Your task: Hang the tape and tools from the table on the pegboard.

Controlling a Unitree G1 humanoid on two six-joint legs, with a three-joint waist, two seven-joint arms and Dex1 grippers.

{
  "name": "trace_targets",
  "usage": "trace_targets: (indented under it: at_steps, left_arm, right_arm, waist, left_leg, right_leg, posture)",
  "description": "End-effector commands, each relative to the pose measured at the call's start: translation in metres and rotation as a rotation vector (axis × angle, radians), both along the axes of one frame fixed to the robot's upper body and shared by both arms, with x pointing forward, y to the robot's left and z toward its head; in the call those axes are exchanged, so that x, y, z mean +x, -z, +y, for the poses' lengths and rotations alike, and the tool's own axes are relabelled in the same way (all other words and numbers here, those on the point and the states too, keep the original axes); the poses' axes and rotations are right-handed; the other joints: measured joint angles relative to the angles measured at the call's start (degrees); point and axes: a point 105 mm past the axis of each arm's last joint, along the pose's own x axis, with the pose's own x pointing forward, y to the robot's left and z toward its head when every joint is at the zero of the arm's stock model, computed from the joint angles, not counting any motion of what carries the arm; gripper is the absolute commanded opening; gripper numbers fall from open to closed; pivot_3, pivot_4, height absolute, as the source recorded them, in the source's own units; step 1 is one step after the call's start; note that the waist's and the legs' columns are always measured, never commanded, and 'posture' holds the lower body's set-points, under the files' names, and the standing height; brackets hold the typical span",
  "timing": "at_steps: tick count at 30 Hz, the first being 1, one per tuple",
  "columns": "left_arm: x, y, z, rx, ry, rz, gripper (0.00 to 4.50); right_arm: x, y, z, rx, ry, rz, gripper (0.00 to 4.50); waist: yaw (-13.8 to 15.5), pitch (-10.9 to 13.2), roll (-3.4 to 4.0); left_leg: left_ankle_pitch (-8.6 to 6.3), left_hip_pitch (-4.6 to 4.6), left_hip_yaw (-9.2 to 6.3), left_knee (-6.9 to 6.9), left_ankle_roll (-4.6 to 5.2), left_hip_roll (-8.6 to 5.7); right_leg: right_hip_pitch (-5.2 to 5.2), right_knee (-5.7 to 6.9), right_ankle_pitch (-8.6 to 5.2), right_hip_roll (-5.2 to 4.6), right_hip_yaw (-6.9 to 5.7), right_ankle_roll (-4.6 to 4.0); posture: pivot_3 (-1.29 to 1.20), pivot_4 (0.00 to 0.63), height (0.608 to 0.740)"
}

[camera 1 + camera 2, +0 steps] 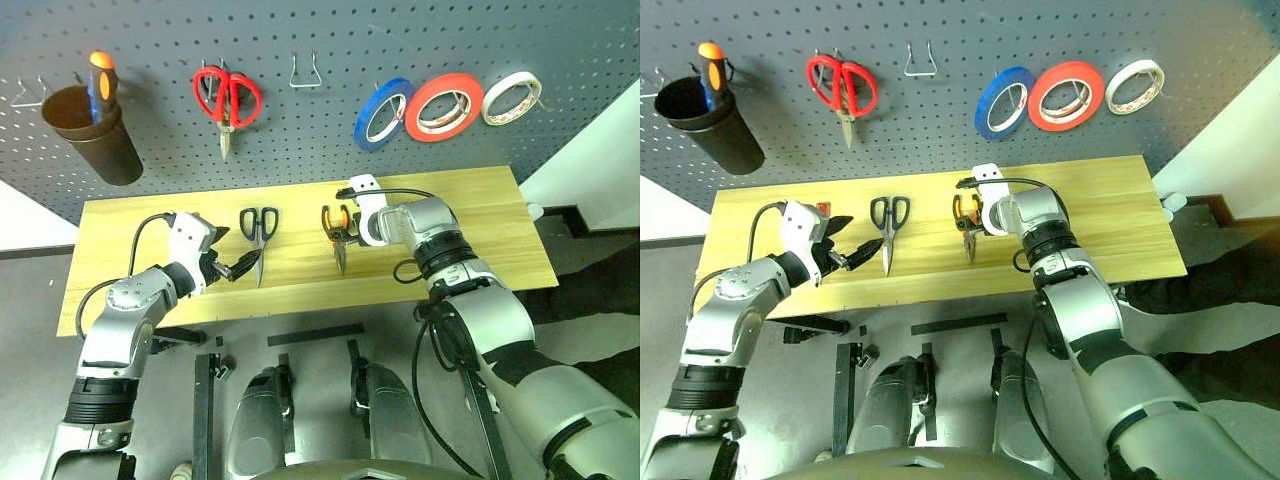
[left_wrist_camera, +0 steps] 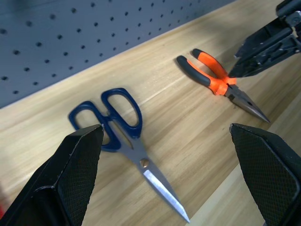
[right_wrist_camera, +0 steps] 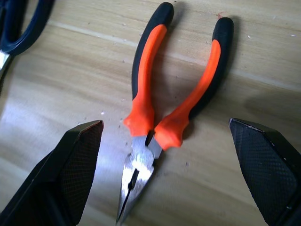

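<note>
Right gripper wide open over orange-and-black pliers on light wood desk, left gripper wide open, empty, near dark blue scissors beside pliers.

The bench is pale, matt wood with visible grain and plank seams. The pliers have smooth orange-and-black plastic-looking grips and bright, shiny metal jaws. The scissors pair glossy dark blue handles with polished steel blades. The right end effector's fingers carry black, finely cross-hatched pads.

Bare table lies right of the pliers; the scissors crowd their left.
</note>
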Motion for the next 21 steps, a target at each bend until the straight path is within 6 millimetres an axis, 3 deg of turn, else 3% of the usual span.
trace_targets:
  at_steps: [1,8,20,21]
  left_arm:
    - [-0.005,-0.008,-0.003,-0.017,0.011,-0.024,4.50]
    - [-0.012,-0.005,0.003,0.001,-0.004,-0.010,4.50]
    - [-0.016,-0.003,0.010,0.024,-0.043,-0.017,4.50]
    - [-0.017,-0.003,0.011,0.025,-0.046,-0.017,4.50]
  right_arm:
    - [0.005,-0.012,0.011,0.025,-0.005,-0.036,4.48]
    - [0.006,-0.010,0.024,0.018,-0.020,-0.044,4.48]
    - [0.002,0.005,0.035,-0.140,-0.116,-0.080,4.48]
    - [0.001,0.006,0.036,-0.146,-0.125,-0.084,4.31]
  waist:
    - [0.0,0.6,0.01]
    - [0.1,1.6,-0.02]
    - [0.3,1.7,-0.06]
    - [0.3,1.7,-0.06]
  left_leg:
    - [0.00,-0.01,0.04,-0.06,0.00,0.00]
    - [0.02,0.00,0.23,-0.49,-0.03,-0.01]
    - [0.07,0.01,0.40,-0.51,-0.12,0.00]
    - [0.07,0.01,0.41,-0.51,-0.13,0.00]
  right_leg:
    - [-0.04,0.00,0.00,0.00,0.00,0.00]
    - [-0.26,-0.09,-0.01,-0.05,-0.01,0.01]
    - [-0.28,-0.11,-0.02,-0.10,-0.01,0.02]
    - [-0.28,-0.11,-0.02,-0.10,-0.01,0.02]
  posture:
    - [0.11,0.427,0.740]
    - [0.13,0.432,0.740]
    - [0.20,0.396,0.740]
    - [0.21,0.393,0.740]
